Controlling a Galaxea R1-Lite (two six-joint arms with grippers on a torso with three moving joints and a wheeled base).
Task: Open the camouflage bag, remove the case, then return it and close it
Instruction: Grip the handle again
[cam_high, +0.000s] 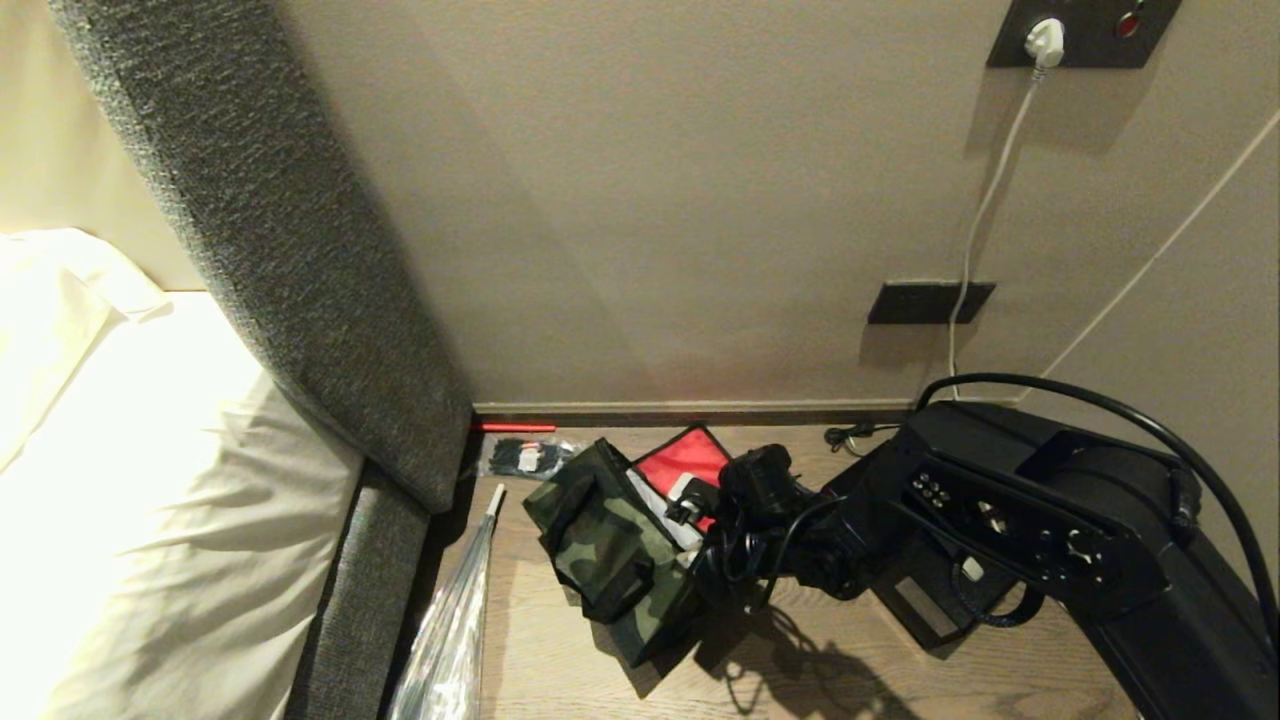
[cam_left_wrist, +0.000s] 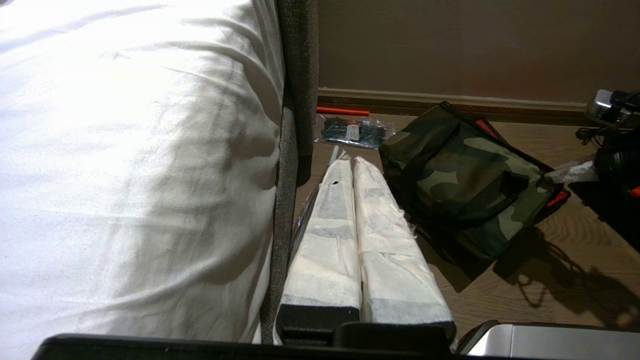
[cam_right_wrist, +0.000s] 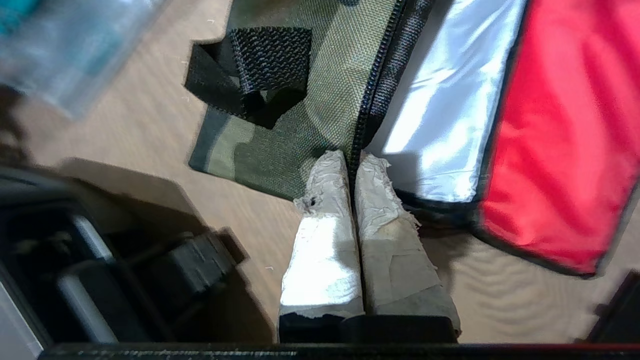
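Right wrist view shows my right claw (cam_right_wrist: 354, 162) pinched together on the camouflage bag (cam_right_wrist: 320, 85)'s zipper edge, soft, floppy cloth.

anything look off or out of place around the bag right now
The camouflage bag lies tipped on its side on the wooden floor, its red lid flopped open toward the wall with the silver lining exposed. The right gripper, fingers shut, sits at the zipper edge. Nothing looks spilled or torn.

green-black-tan camouflage bag (cam_high: 608, 545) (red lid lining, silver inner lining), white bedding (cam_high: 150, 480)
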